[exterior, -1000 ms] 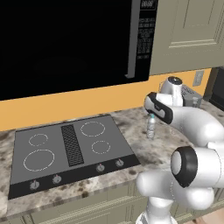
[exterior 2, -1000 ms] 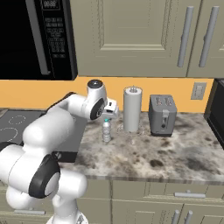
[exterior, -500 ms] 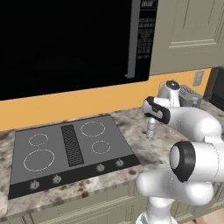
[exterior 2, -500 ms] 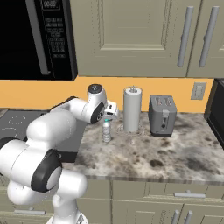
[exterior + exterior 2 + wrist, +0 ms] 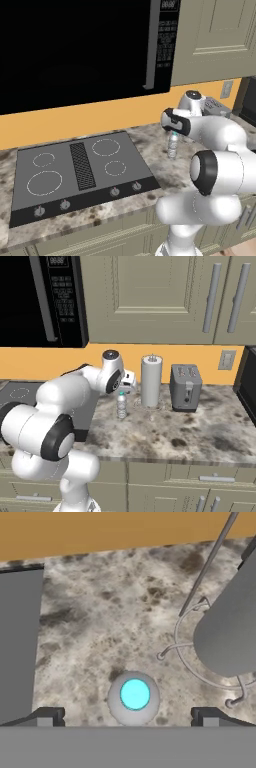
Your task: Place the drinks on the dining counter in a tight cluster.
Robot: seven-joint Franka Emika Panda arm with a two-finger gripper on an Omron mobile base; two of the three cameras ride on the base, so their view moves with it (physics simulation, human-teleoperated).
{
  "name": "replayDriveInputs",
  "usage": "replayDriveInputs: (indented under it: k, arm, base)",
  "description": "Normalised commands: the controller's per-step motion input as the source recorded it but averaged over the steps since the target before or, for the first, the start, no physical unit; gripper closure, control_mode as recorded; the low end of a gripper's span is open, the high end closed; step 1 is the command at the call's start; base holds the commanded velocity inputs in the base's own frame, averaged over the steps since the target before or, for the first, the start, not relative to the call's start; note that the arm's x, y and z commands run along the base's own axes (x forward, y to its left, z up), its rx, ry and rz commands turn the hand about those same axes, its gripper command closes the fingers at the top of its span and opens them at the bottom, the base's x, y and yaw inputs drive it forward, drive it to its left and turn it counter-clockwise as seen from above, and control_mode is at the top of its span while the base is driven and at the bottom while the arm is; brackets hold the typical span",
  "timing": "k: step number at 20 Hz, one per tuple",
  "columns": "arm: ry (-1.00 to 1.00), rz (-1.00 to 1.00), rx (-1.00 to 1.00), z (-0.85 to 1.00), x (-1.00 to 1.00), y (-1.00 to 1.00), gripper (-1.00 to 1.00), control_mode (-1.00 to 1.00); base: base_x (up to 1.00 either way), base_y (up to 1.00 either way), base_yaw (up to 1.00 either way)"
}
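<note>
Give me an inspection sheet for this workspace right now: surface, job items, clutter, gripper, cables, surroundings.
Surface: speckled marble worktop with a grey stovetop set in it.
Job's things: small clear water bottle with a blue cap, upright on the marble beside the stovetop.
Clutter: paper towel roll on a wire holder; grey toaster to its right.
Gripper: gripper open, above the bottle, cap between the fingertips in the hand view, holding nothing.
Cables: nothing seen.
Surroundings: orange backsplash, wall outlet, black microwave, beige cabinets.

No text is legible (the microwave panel [image 5: 64, 293] blurs).
</note>
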Motion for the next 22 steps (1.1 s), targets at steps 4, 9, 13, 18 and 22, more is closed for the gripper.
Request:
replayDriveInputs:
  k: [4,9,13,18,22]
  arm:
    - [0.11,0.00,-0.01,0.00,0.07,0.00,-1.00,-1.00]
    - [0.01,0.00,0.00,-0.13,0.02,0.00,-1.00,-1.00]
    - [-0.03,0.00,0.00,-0.29,0.00,0.00,-1.00,-1.00]
    - [0.00,0.00,0.00,-0.06,0.01,0.00,-1.00,-1.00]
    - [0.00,0.00,0.00,-0.01,0.00,0.00,-1.00,-1.00]
  base:
    - [0.00,0.00,0.00]
    - [0.00,0.00,0.00]
    - [0.00,0.00,0.00]
    - [0.00,0.00,0.00]
    - [0.00,0.00,0.00]
